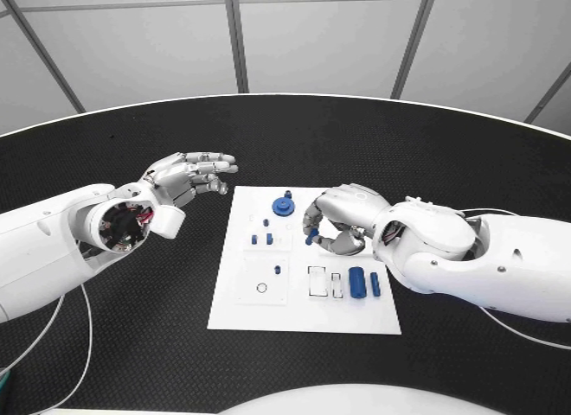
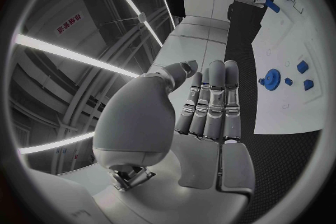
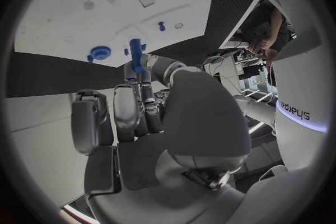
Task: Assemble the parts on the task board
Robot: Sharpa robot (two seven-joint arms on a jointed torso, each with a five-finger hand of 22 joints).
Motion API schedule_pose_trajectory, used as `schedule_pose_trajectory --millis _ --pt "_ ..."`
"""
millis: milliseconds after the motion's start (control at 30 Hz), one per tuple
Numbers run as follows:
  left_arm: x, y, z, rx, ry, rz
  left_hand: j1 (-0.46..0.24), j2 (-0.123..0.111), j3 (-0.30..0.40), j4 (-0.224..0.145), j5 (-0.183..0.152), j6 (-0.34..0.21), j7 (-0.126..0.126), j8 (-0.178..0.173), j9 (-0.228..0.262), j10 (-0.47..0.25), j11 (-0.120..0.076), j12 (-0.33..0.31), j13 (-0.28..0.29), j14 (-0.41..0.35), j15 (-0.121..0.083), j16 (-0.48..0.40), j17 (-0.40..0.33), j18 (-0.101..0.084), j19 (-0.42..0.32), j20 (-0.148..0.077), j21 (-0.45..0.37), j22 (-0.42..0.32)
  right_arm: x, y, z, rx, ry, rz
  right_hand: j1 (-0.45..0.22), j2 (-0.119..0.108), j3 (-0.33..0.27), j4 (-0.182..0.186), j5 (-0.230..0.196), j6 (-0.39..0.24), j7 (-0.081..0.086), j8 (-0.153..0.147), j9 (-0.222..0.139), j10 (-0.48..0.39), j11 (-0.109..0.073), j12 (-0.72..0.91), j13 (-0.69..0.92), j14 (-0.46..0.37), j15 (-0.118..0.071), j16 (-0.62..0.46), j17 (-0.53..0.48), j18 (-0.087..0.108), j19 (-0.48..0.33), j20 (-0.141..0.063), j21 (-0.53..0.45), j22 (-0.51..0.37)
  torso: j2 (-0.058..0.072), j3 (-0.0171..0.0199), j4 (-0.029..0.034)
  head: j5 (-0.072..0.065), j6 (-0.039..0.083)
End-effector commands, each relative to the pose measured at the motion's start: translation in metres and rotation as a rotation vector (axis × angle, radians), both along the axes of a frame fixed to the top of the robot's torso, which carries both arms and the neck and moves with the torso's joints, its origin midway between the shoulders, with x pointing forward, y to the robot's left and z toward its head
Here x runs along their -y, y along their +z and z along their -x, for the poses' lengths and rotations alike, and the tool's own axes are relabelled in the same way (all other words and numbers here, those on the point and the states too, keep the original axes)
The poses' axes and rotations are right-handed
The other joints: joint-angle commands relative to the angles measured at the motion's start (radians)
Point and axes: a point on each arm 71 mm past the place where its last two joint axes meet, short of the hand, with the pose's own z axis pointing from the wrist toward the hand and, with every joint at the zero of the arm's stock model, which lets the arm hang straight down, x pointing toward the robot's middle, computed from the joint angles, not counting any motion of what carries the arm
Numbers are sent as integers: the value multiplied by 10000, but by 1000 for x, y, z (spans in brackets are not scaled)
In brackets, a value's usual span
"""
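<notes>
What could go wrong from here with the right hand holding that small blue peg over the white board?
The right hand pinches the small blue cylindrical peg only at its fingertips, so it might slip or tilt before seating. The hand is held well above the white task board, the blue gear-shaped part and small blue pieces; a sweep low down could knock them. The left hand hovers open beside the board, so nothing steadies it.

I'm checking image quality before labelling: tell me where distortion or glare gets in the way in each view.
Head view: evenly lit, the task board sharp, the table rim bowed. Left wrist view: strong fisheye, bright ceiling strips glare beside the left hand. Right wrist view: the board's edges curve; the blue part in the right hand stays clear.
</notes>
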Motion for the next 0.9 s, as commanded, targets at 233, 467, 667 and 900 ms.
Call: schedule_pose_trajectory --millis 233,467,667,900 --pt "5 0 0 -12 -134 39 81 4 -32 -34 -15 10 65 42 -10 25 7 -8 -11 -41 8 -58 -10 138 -64 -7 11 17 -60 -1 8 51 1615 -608 128 105 119 -23 85 44 20 39 25 395 -318 -5 275 288 -95 64 1 -167 627 -73 -5 2108 39 -22 47 209 26" --pt "8 0 -1 -21 -192 50 81 4 -32 -34 -15 10 65 42 -10 25 7 -8 -11 -41 8 -58 -10 138 -64 -7 11 17 -85 -21 10 -351 2254 -564 129 107 143 -36 87 28 32 33 32 386 -310 -22 284 286 -91 64 -5 -163 620 -73 -20 2100 28 -52 72 339 -20" --pt "11 0 -1 -27 -256 67 81 4 -32 -34 -15 10 65 42 -10 25 7 -8 -11 -41 8 -58 -10 138 -64 -7 11 17 -94 -38 11 -719 2472 -385 124 99 152 -44 90 18 42 29 38 379 -303 -34 290 284 -87 61 -15 -159 613 -72 -36 2091 25 -45 81 389 -53" --pt "12 -1 -1 -39 -289 70 90 21 -48 -30 -14 -8 81 38 -25 15 19 -13 -30 -43 14 -67 -29 136 -72 -7 20 27 -97 -52 11 -1028 2498 -167 127 103 171 -56 102 5 51 24 44 373 -297 -46 298 283 -83 62 -17 -159 611 -70 -40 2090 19 -30 71 423 -77"
